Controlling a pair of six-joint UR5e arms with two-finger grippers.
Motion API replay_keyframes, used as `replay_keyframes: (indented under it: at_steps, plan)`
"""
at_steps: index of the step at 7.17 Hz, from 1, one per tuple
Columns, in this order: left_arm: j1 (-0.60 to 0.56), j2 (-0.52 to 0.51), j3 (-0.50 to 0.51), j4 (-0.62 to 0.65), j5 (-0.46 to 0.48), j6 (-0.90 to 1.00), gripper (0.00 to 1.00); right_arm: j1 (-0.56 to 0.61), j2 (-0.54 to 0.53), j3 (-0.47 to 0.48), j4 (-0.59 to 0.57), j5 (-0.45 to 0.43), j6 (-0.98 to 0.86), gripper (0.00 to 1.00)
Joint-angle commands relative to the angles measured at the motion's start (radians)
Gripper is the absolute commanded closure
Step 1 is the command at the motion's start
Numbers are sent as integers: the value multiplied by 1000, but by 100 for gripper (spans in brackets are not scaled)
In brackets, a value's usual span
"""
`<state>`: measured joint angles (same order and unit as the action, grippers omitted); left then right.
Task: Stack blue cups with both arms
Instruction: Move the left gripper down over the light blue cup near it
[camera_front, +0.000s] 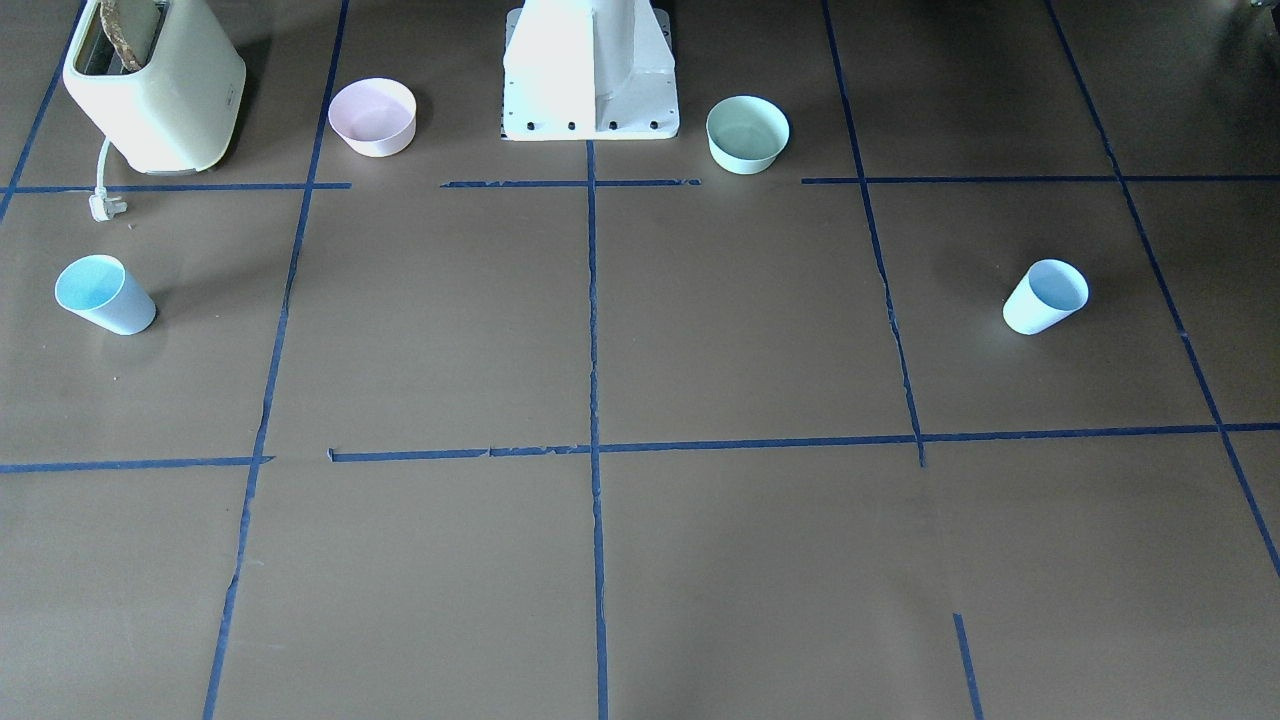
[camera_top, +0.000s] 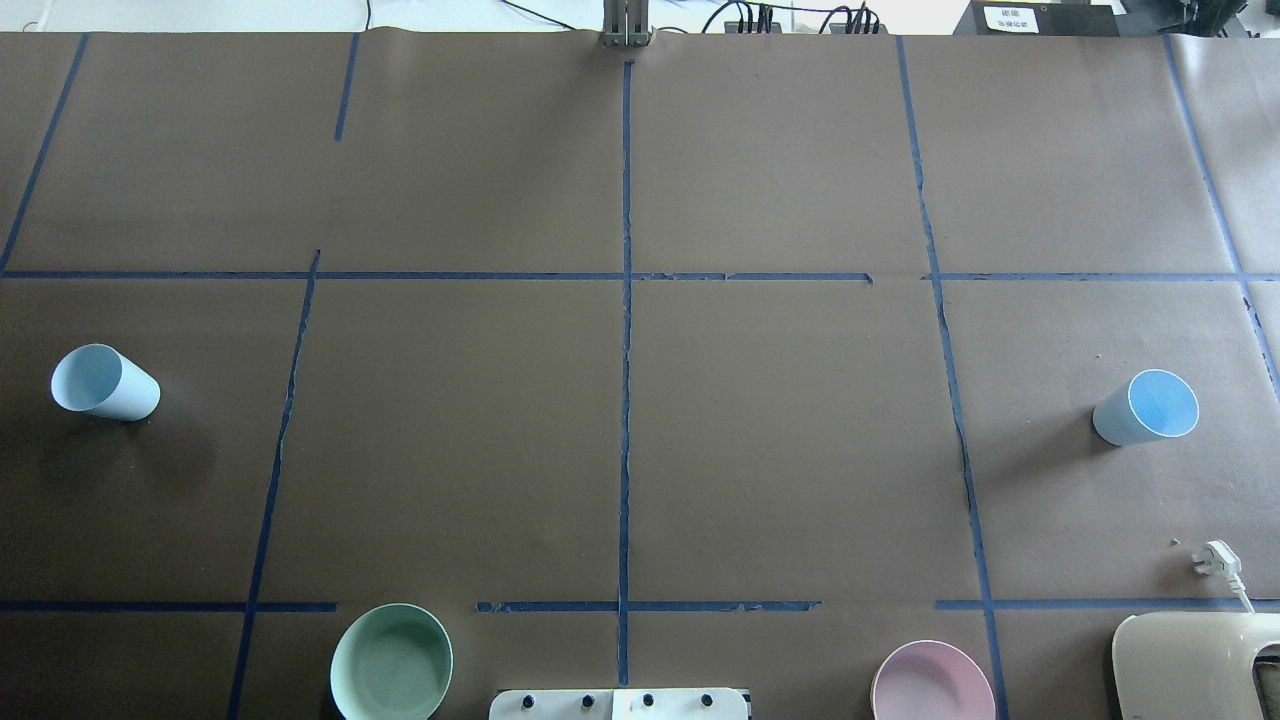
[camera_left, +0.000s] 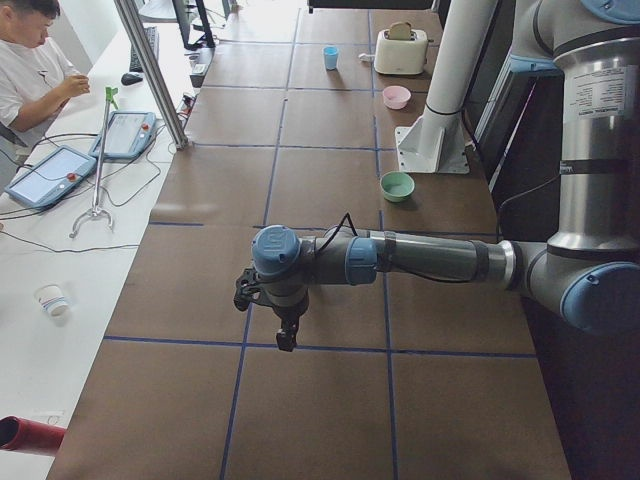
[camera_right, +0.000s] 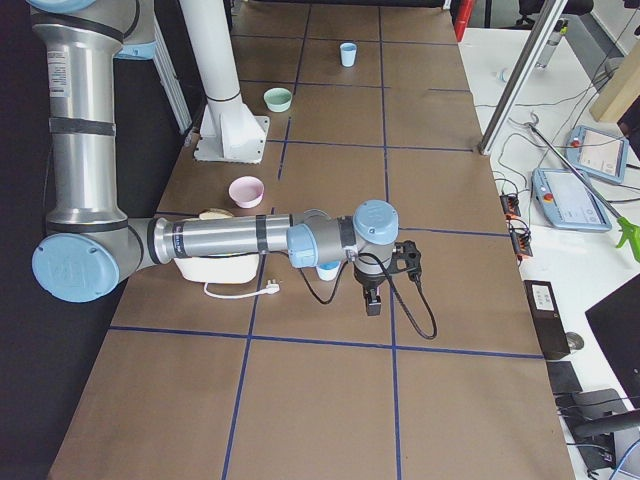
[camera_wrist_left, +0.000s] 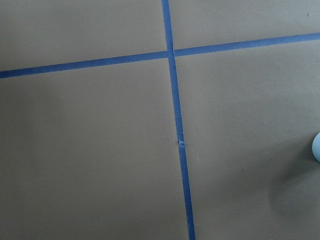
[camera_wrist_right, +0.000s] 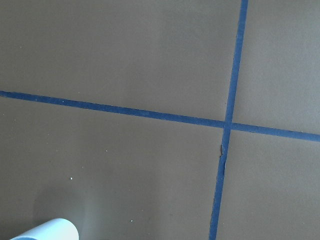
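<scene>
Overhead exterior view: two blue cups are standing upright and well apart on the brown tabletop (camera_top: 780, 440), which is crossed by blue tape lines. The first blue cup (camera_top: 105, 383) is sitting far out on the robot's left of the white pedestal base (camera_top: 618, 703) and forward of it. The second blue cup (camera_top: 1147, 407) is sitting equally far out on the base's right. Neither cup is touching anything but the tabletop.

Two bowls are flanking the base: one mint-green bowl (camera_top: 391, 661) on its left and one pink bowl (camera_top: 932, 684) on its right. One cream toaster (camera_top: 1200, 665) is standing beyond the pink bowl, farther right of the base, with its white plug (camera_top: 1215, 557) lying loose just in front.

In the side views, both arms are reaching out level from the base. The left arm (camera_left: 420, 258) is holding the left gripper (camera_left: 287, 335) pointing down above the tabletop. The right arm (camera_right: 220, 240) is doing the same with the right gripper (camera_right: 372, 303). Whether either gripper's fingers are apart or together cannot be told from these views. One operator (camera_left: 30, 60) is sitting at a side bench across the tabletop from the base.
</scene>
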<state>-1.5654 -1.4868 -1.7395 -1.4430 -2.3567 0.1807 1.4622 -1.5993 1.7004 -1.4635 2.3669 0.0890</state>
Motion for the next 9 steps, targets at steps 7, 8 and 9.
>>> replay_keyframes:
  at_steps: [7, 8, 9]
  plan:
    - [8, 26, -57, 52, -4, -20, 0, -2, -8, 7, -1, 11, 6, 0]
    - [10, 31, -60, 50, -6, -11, 0, -2, -10, 2, -3, 11, 6, 0]
    - [8, 34, -58, 50, -19, -10, 0, -2, -10, 2, -1, 11, 6, 0]
